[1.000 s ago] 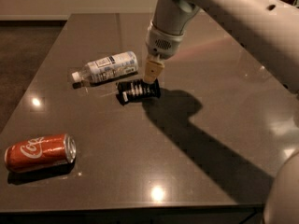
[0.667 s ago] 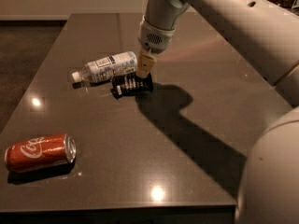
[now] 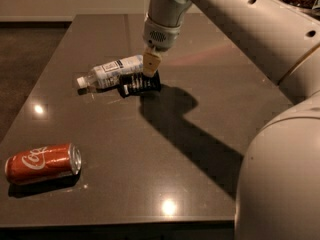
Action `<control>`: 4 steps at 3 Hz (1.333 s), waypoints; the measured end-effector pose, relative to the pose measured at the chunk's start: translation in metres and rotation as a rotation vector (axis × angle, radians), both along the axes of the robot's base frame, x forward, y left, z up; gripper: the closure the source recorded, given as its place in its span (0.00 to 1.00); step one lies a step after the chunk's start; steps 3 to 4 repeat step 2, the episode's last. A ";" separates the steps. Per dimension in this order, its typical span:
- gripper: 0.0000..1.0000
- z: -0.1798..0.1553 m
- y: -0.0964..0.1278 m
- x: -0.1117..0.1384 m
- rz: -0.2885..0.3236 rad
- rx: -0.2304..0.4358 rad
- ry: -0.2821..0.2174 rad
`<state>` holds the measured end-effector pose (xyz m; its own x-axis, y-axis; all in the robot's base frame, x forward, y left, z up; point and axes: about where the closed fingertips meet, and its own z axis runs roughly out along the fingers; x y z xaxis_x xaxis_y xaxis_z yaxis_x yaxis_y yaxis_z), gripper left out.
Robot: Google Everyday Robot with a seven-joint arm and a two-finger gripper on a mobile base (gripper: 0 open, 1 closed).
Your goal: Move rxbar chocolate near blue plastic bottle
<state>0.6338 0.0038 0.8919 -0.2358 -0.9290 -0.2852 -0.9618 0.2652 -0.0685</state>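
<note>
Gripper (image 3: 151, 65) is low at the far centre of the table (image 3: 210, 134), directly over the right end of the rxbar chocolate (image 3: 139, 84). Cannot tell whether it clamps the bar or only rests there. The bar lies flat, a black glossy wrapper with white lines, just beside the blue plastic bottle (image 3: 111, 72) and possibly touching it. The bottle is on its side, clear plastic, white cap pointing left. Judgement: placement essentially reached. The tabletop is dark and polished. A red can (image 3: 42, 163) lies well apart, near left.
</note>
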 end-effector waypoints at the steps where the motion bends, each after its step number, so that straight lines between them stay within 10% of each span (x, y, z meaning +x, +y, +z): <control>1: 0.20 -0.001 0.002 0.000 0.004 0.004 0.000; 2: 0.00 -0.003 0.004 0.002 0.004 0.006 -0.002; 4: 0.00 -0.003 0.004 0.002 0.004 0.006 -0.002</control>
